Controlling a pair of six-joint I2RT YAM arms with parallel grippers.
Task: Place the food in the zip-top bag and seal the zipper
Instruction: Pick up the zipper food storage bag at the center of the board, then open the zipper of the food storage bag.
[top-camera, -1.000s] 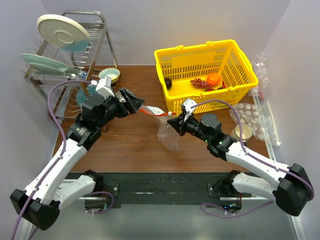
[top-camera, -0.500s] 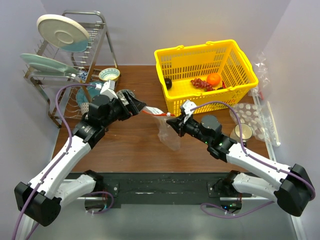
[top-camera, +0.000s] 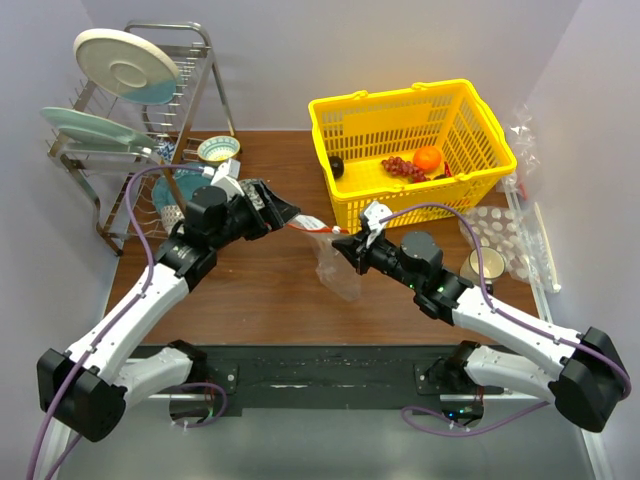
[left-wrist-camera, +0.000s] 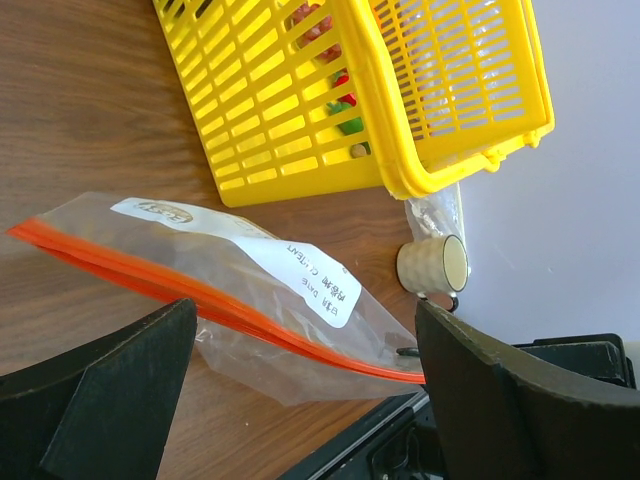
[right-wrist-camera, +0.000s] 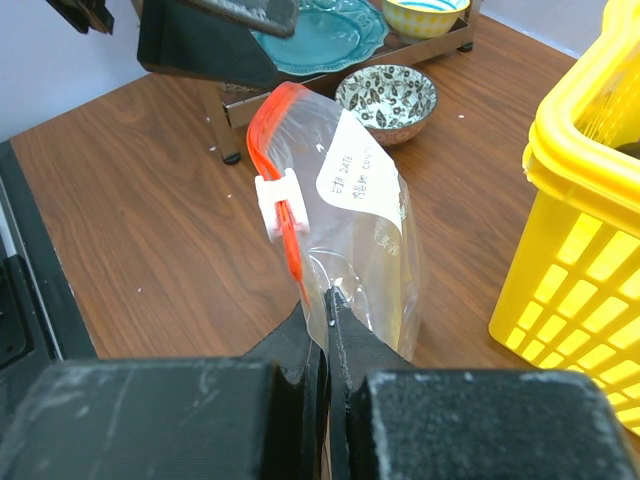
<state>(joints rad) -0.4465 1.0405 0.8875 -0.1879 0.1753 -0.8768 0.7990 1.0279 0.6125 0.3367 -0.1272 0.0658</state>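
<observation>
**Bench, left to right**

1. Rack (top-camera: 215, 80), far-left corner. Holds plates on edge. Not part of the task.
2. Bowl (top-camera: 218, 150), patterned, at the foot of the rack, just behind the left arm.
3. Left claw (top-camera: 278, 208), left of the bench's middle. The jaws are wide apart and flank the left end of the bag's mouth, gripping nothing. It is probably posed to take the free end, so the mouth can be pulled open between the two arms.
4. Bag (left-wrist-camera: 250, 290), mid-bench, between the claws. It is clear and looks empty, with its label (right-wrist-camera: 358, 175) facing up. It is raised by one end and its body sags toward the bench.
5. Zipper (left-wrist-camera: 150, 285), the orange strip along the mouth, carrying a white slider (right-wrist-camera: 277, 205). I cannot tell whether the mouth is parted.
6. Right claw (top-camera: 348, 243), just right of mid-bench. The jaws are together, clamped on the bag's right end by the strip. This keeps the mouth aloft and steady for the other claw.
7. Basket (top-camera: 400, 105), yellow, far-right part of the bench. It holds all the food, none of it bagged yet:
   - a dark fruit (top-camera: 337, 166)
   - grapes (top-camera: 402, 167)
   - an orange (top-camera: 428, 158)
   - a green piece (left-wrist-camera: 347, 120), glimpsed through the slats
8. Cup (top-camera: 487, 264), in front of the basket's right corner.
9. Dimpled packaging (top-camera: 500, 235), at the right edge.
</observation>
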